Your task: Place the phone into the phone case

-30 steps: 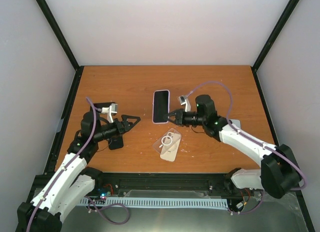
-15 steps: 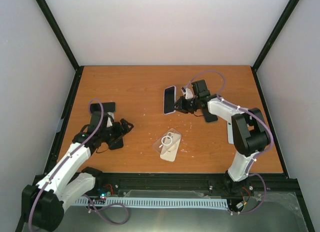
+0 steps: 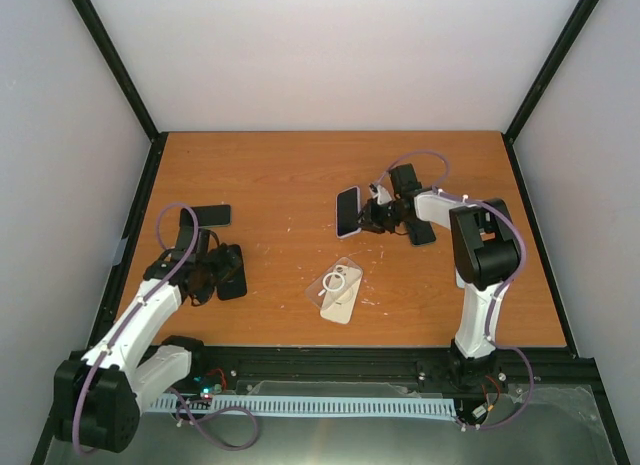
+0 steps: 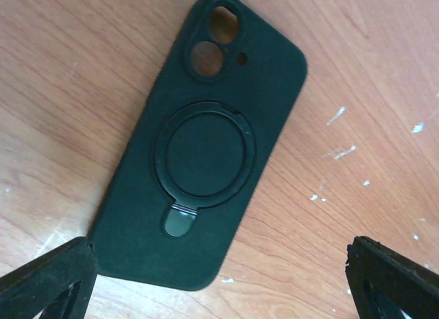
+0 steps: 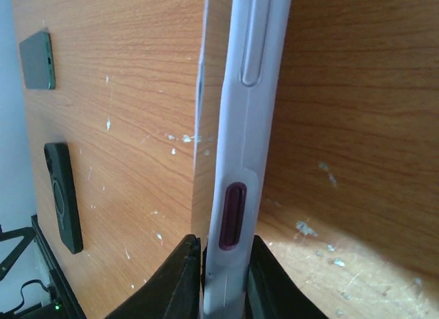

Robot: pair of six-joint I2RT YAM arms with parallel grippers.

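Note:
My right gripper [image 3: 370,214] is shut on the phone [image 3: 348,212], which has a black screen and a pale lavender edge, and holds it screen up just above the table right of centre. In the right wrist view my gripper [image 5: 225,264] pinches the phone's edge [image 5: 240,127], with its side buttons showing. A clear phone case [image 3: 335,290] with a white ring lies flat near the front centre. My left gripper [image 3: 222,265] is open and empty over a dark green phone case [image 4: 199,140] lying back up with a round ring stand.
A dark green phone [image 3: 205,216] lies at the left, behind the dark case [image 3: 232,272]. Both show in the right wrist view, the phone [image 5: 38,58] and the case [image 5: 63,195]. A dark flat object [image 3: 421,231] lies under the right arm. Black frame rails border the table.
The right gripper has lowered the phone toward the table and carried it right as the arm folded back. The left arm has drawn back left over the dark case.

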